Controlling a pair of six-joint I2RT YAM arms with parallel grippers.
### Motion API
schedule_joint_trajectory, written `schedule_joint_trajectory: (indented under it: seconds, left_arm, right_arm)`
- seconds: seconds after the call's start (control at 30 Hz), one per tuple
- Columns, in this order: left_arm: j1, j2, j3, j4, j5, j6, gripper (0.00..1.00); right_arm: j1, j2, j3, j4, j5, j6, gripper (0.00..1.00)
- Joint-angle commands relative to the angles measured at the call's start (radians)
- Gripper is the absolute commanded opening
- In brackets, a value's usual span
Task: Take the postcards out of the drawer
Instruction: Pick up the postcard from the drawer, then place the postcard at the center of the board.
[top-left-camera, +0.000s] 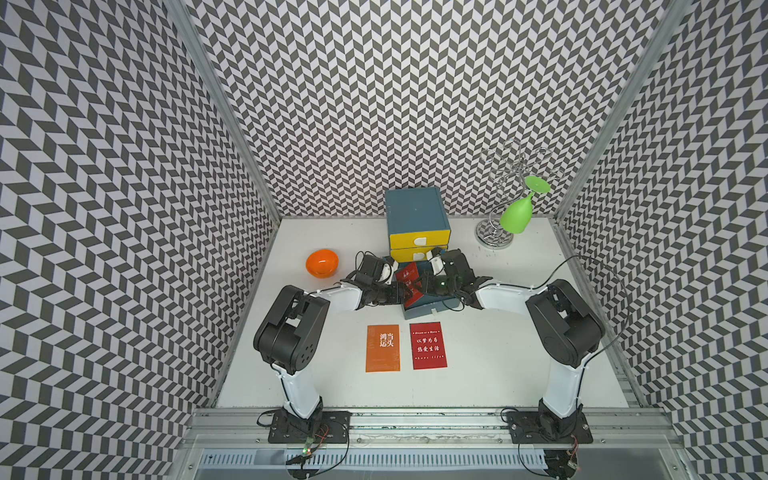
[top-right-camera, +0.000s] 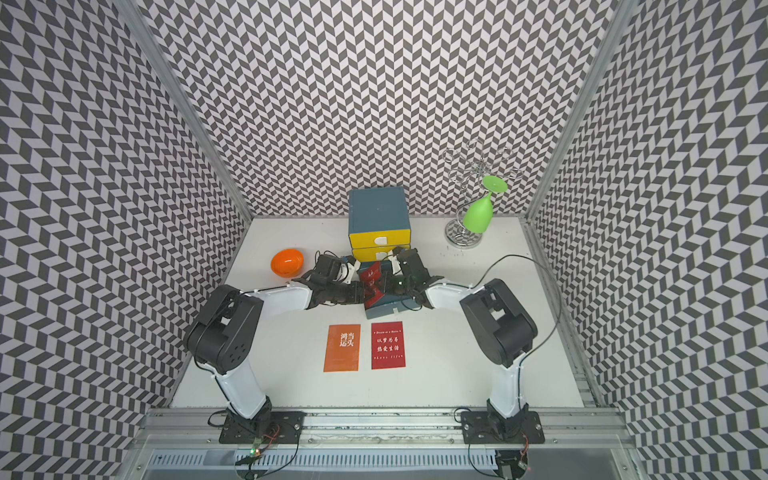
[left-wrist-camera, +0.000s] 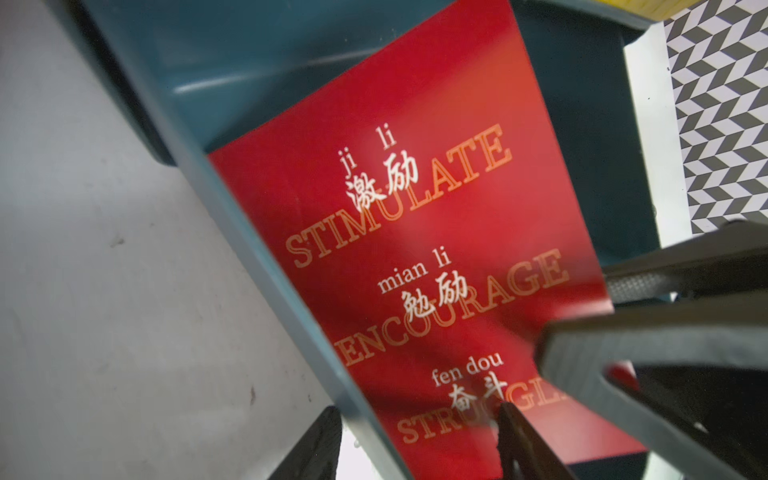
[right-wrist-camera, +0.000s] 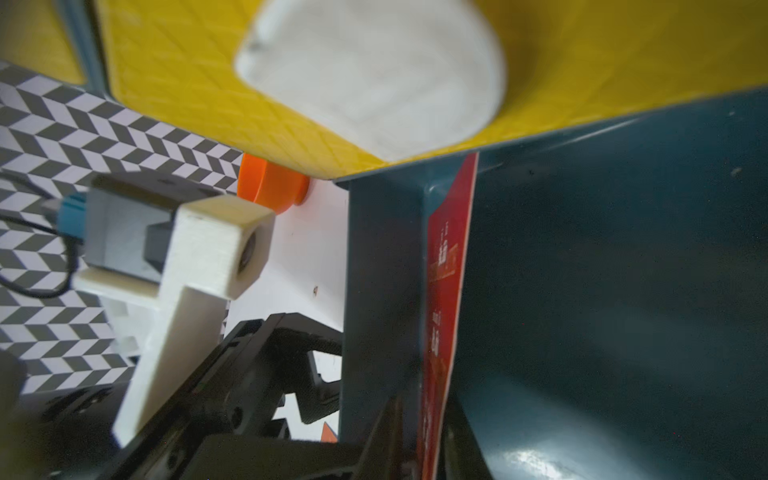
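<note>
Red glossy rectangular postcard, lettered STIMULATE: stands tilted inside the pulled-out teal drawer, the lowest in the teal-blue cabinet with two yellow fronts. Right gripper: closing on this card's edge. Left gripper: jaws parted, astride the drawer's side wall. Orange postcard and second red postcard: flat side by side on the white tabletop, near the drawer front

An orange bowl sits at ten o'clock on the white table. At two o'clock, a green wine glass hangs upside down from a chrome rack.
</note>
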Motion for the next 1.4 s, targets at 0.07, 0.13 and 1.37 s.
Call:
schedule_joint_trajectory:
  seconds: [0.07,0.13,1.37]
  left_arm:
    - [0.004,-0.051,0.046,0.008,0.029,0.002,0.65]
    - [0.011,-0.075,0.048,0.003,0.029,-0.003,0.66]
    - [0.088,-0.476,-0.202,0.205,0.187,-0.098,0.72]
  right_arm:
    - [-0.005,-0.015,0.004,-0.017,0.061,-0.003,0.04]
    - [-0.012,-0.023,0.014,-0.031,0.060,-0.007,0.00]
    - [-0.178,-1.005,-0.589,-0.329,-0.133,0.008,0.00]
